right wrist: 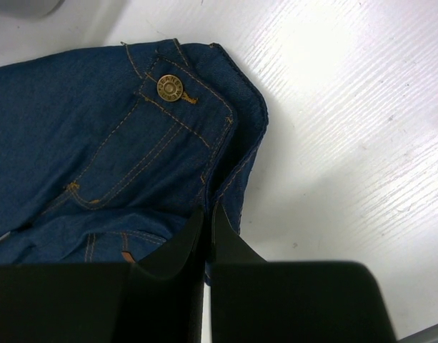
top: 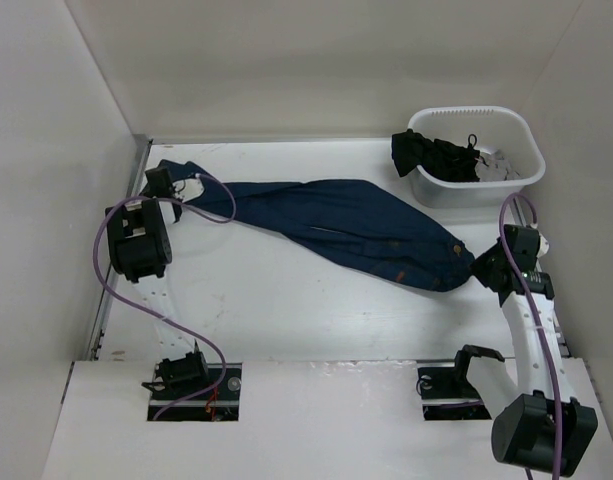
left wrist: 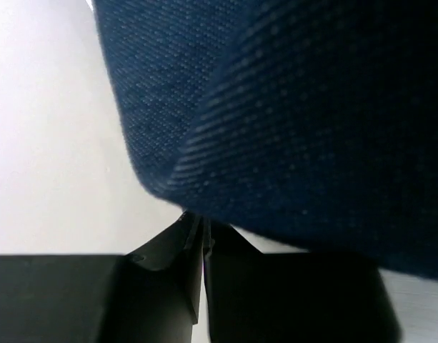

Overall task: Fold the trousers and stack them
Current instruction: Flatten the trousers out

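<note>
Trousers (top: 336, 225) stretch from far left to near right; left gripper (top: 172, 186) pinches the leg end, right gripper (top: 482, 268) the waistband.

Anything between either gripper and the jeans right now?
Nothing visible: the left gripper is shut right at the leg end of the jeans, and the right gripper is shut on the waistband corner.

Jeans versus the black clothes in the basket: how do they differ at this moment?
The jeans are dark blue denim; the black clothes are black with white bits. The jeans lie stretched out and twisted across the table; the black clothes sit bunched in the white basket, one piece hanging over its rim. Both are unfolded.
</note>
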{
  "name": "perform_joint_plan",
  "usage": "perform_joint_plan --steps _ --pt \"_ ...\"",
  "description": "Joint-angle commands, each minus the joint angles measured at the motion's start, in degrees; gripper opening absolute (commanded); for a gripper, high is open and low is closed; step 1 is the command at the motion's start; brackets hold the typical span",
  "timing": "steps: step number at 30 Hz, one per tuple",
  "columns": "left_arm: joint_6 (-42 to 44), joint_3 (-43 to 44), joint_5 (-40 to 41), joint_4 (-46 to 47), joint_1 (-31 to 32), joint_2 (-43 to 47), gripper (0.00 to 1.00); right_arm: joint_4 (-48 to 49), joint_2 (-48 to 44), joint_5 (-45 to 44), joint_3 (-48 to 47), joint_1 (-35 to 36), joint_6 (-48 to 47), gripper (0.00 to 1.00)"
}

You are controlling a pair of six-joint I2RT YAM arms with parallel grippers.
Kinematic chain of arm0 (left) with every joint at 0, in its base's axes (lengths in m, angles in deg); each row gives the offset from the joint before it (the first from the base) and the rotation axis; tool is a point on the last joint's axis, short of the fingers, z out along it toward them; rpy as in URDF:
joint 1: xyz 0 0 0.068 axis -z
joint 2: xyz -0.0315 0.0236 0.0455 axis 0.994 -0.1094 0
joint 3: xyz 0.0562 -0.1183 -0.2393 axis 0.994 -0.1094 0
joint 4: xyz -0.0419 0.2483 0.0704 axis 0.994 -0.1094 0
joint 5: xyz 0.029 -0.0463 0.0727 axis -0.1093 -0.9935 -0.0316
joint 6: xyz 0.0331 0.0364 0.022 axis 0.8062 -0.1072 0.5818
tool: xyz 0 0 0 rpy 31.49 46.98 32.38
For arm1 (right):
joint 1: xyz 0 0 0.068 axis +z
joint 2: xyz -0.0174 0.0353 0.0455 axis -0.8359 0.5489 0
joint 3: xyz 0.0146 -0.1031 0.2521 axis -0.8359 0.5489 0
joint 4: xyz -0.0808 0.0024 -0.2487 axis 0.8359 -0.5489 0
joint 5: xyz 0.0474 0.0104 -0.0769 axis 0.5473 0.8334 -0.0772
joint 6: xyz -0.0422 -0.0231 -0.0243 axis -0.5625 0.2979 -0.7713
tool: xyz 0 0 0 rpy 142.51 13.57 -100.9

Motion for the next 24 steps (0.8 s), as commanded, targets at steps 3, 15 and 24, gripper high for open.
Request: perform_joint_plan --steps 3,15,24 --pt "1.27 2.62 -1.66 6.34 -0.90 6.79 0.00 2.80 -1.00 -0.30 -0.53 1.23 1.76 0.00" --pt "4.08 20.26 -2.01 -11.76 3.22 15.34 0.01 5.53 -1.79 1.02 2.20 1.85 1.50 0.00" --pt "2.94 62.70 3.16 -31.95 12.11 -15.75 0.51 7.37 -0.04 0.93 4.49 3.52 2.64 0.00"
